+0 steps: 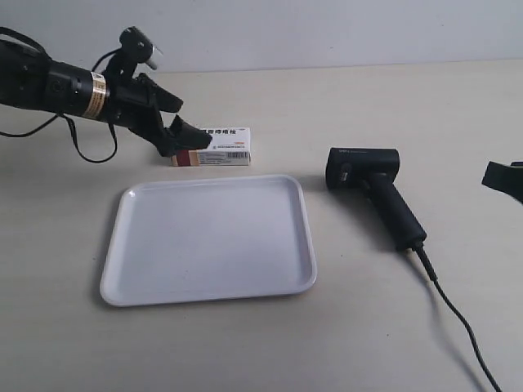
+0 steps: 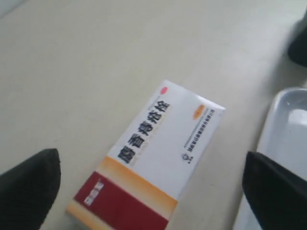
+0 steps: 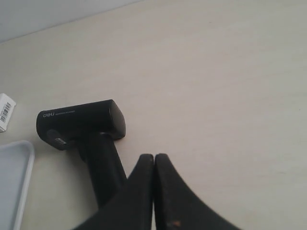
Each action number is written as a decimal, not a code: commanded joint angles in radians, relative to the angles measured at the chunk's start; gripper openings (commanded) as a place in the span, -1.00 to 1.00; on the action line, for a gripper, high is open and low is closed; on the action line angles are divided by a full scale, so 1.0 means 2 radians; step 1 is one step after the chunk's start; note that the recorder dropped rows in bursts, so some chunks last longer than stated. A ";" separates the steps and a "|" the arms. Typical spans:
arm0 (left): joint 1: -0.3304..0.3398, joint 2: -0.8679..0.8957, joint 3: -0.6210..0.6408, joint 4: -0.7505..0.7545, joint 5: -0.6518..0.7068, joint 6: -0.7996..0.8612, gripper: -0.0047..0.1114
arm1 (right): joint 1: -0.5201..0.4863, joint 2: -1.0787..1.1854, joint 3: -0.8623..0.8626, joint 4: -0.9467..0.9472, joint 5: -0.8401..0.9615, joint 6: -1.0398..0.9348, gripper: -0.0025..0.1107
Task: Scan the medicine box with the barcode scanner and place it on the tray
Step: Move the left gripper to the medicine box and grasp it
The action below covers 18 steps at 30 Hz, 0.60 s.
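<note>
One medicine box (image 2: 153, 163) between (spread) left pincer (image 2: 153, 184) fingers

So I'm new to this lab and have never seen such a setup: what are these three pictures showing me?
It is a two-armed robot at a table. One picture looks on from outside; the other two come from cameras on each wrist. On the table lie a white tray, a medicine box and a black barcode scanner with its cable. The left wrist camera looks down at the box, with the left end effector open, a finger on each side of it, not yet gripping. The right end effector is shut and empty, near the scanner. Nothing is held.
</note>
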State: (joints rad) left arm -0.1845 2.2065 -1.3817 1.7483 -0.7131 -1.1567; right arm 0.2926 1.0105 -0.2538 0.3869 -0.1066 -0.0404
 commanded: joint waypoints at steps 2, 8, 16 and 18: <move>-0.001 0.051 -0.048 -0.002 -0.025 0.032 0.86 | 0.002 0.002 -0.003 -0.006 -0.011 -0.007 -0.96; -0.002 0.098 -0.092 -0.002 -0.042 0.041 0.86 | 0.002 0.002 -0.003 -0.016 -0.011 -0.007 -0.96; -0.002 0.118 -0.106 -0.002 -0.042 0.054 0.25 | 0.002 0.002 -0.003 -0.016 -0.011 -0.007 -0.96; -0.002 0.116 -0.106 -0.002 -0.051 0.054 -0.17 | 0.002 0.002 -0.003 -0.016 -0.017 -0.007 -0.96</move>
State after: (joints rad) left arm -0.1857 2.4424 -1.5853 1.7509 -0.7915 -1.0591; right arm 0.2926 1.0105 -0.2538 0.3649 -0.1159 -0.0421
